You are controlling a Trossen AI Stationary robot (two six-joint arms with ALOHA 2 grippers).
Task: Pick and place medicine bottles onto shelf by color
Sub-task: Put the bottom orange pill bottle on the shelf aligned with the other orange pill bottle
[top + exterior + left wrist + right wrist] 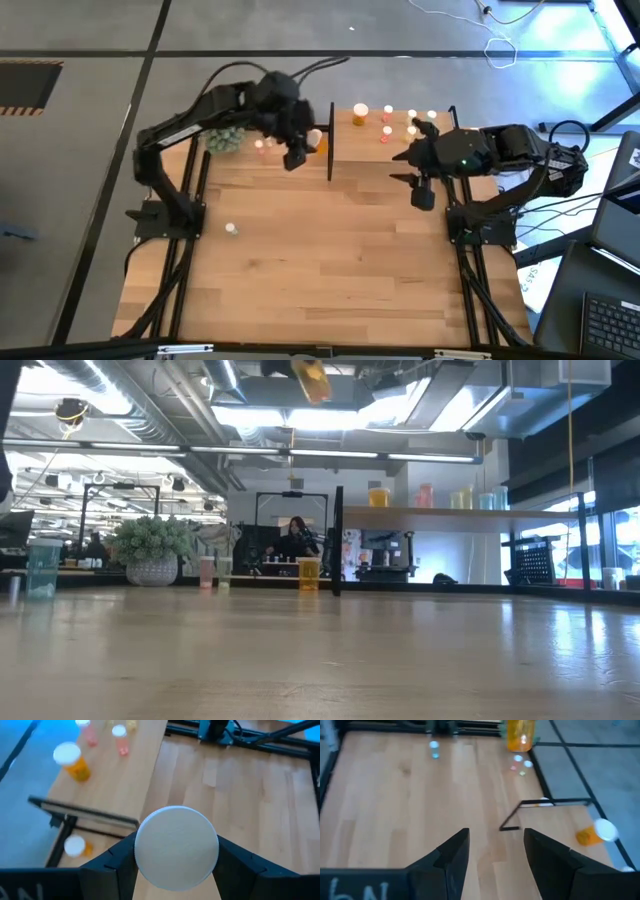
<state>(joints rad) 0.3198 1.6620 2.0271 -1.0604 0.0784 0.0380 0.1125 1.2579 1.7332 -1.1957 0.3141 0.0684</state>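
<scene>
Left gripper (175, 857) pinching a white-capped orange bottle (176, 845), cap filling lower centre of the left wrist view; same bottle (317, 141) carried upper centre of the high view, just left of the black post (330, 140). Probably light, rigid, smooth-sided: best squeezed across the body below the cap. Right gripper (495, 857) spread and empty, right of centre over the table. Shelf (440, 128) at upper right, already holding several bottles. Post and plant ball (224, 139) crowding the route; small bottle (231, 229) alone at left.
</scene>
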